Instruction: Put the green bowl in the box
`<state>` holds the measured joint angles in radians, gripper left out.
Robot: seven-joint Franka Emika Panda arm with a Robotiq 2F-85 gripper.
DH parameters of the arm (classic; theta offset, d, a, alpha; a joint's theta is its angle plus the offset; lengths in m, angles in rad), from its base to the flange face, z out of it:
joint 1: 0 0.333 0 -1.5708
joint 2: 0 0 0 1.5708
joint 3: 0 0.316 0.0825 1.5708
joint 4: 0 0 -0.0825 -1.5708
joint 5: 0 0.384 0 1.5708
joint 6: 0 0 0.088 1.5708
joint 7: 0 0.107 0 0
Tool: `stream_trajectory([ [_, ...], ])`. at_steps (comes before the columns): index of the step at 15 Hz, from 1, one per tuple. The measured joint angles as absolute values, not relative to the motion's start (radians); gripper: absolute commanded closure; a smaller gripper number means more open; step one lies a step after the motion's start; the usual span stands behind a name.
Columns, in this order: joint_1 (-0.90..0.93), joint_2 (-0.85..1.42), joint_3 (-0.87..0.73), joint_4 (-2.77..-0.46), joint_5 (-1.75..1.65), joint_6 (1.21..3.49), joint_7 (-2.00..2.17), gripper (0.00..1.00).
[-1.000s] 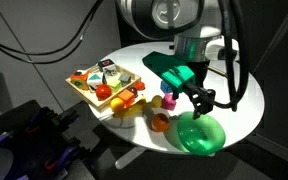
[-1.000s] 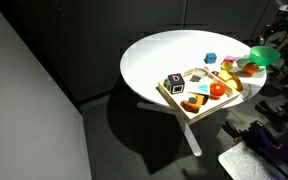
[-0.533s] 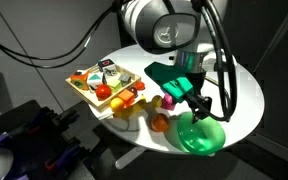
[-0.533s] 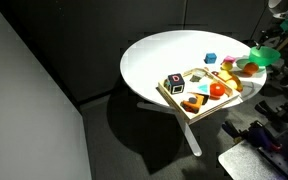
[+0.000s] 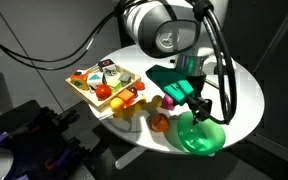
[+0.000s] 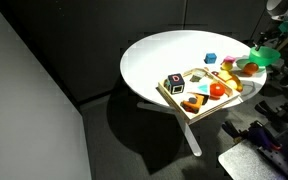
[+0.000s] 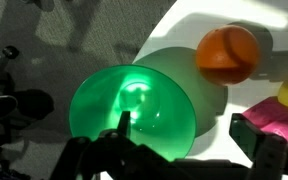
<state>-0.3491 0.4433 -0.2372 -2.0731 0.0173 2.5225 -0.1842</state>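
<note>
Gripper (image 7: 191, 142) is hanging over the green bowl (image 7: 134, 110) with its jaws spread apart, not clamping anything. In the wrist view one finger (image 7: 120, 132) is hanging above the bowl near bottom centre. The other finger (image 7: 260, 136) is standing outside it at lower right, clear of the wall, so the bowl's right rim is lying between them.

The green bowl (image 5: 199, 134) is sitting at lower right in an exterior view, at the edge of the white round table (image 5: 246, 98), directly under the gripper (image 5: 205, 111). In the wrist view the bowl is showing grey floor behind its left side and white tabletop behind its upper right. An orange (image 7: 227, 52) is lying near it at upper right.

The box (image 5: 81, 92) is sitting at centre left, well apart from the bowl and holding mostly toy blocks. In an exterior view the bowl (image 6: 265, 57) is showing at the right edge, and the box (image 6: 174, 102) is sitting right of centre on the table (image 6: 159, 55).
</note>
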Motion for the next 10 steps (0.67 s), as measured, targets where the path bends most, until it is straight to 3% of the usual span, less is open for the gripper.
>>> stream_trajectory([
  [10, -0.349, 0.482, -0.222, -2.073, 0.017, 2.561, -0.184, 0.0],
])
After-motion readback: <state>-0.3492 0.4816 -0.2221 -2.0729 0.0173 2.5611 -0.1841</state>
